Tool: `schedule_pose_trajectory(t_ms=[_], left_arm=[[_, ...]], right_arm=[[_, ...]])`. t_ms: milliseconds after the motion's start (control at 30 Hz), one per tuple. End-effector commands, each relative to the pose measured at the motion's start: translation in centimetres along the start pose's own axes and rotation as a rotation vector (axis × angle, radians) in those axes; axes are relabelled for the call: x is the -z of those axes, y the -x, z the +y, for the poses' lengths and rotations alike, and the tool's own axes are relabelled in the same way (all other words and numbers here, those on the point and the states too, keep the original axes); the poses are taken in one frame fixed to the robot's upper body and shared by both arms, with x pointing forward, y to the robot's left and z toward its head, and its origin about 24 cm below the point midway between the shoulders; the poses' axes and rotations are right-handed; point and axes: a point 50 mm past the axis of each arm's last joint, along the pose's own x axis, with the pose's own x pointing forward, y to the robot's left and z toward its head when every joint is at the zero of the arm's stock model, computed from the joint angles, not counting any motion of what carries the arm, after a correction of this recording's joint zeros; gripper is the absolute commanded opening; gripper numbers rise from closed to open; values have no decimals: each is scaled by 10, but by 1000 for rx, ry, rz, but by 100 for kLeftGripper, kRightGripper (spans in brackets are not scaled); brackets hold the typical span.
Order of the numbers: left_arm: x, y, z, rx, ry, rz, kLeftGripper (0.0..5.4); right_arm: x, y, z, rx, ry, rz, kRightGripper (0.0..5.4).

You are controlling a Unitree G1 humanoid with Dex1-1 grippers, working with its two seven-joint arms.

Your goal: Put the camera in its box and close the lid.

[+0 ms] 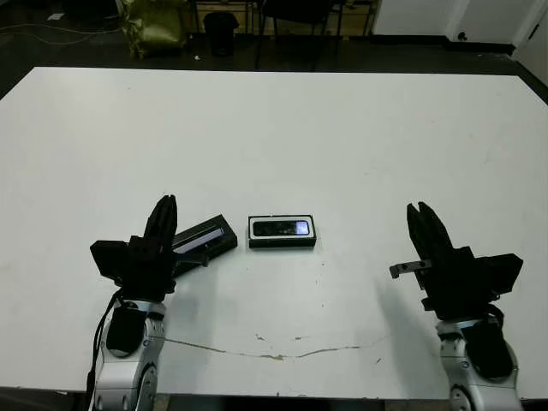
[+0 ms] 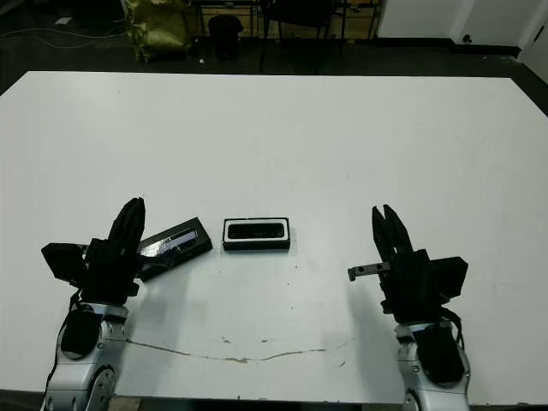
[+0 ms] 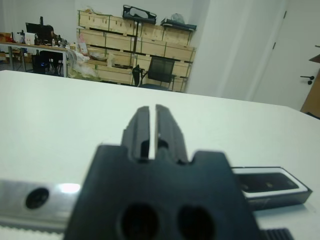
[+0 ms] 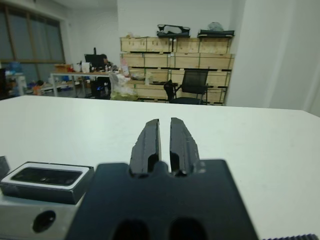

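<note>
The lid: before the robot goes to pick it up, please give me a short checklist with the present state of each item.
1. The camera lies inside the box: ok.
2. The lid is on the table, beside the box on the robot's left, not on it: ok for picking.
3. The left gripper holds nothing: ok; its fingers are nearly together, so they must open first.
4. The right gripper holds nothing and stays apart from the box: ok.
5. The near end of the lid is free to grasp: cannot tell, the left gripper covers it in the head views.
6. The lid is closed on the box: not ok, not yet done.
</note>
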Motion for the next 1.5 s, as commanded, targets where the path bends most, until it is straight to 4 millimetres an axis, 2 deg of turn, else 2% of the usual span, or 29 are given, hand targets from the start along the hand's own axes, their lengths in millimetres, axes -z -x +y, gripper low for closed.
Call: schedule_pose_trajectory(t_ms=[33,233,433,500,600,767,967,1200,1333,1500], left_arm=[[0,6,6,-1,-18,40,0],[-13,5,23,140,-43,62,0],[-40,-5,52,403,-133,218,9],[-49,-9,59,480,-142,267,38],[-60,-17,70,627,-128,304,109],[-69,-27,82,792,-129,311,228],[-64,-39,89,881,-148,308,376],[-39,-47,92,973,44,356,538],[-29,-44,94,976,149,421,538],[-24,-37,93,967,162,446,538]], right_arm=[[6,2,0,27,-1,16,1],[8,4,-1,29,0,24,1],[6,5,-3,44,29,49,0],[6,5,-3,45,33,53,0],[6,6,-4,45,34,69,0],[8,6,-6,37,10,66,0],[4,6,-6,45,29,83,0],[3,7,-5,50,19,98,0],[1,8,-3,61,25,114,0],[10,7,-5,35,-11,84,0]])
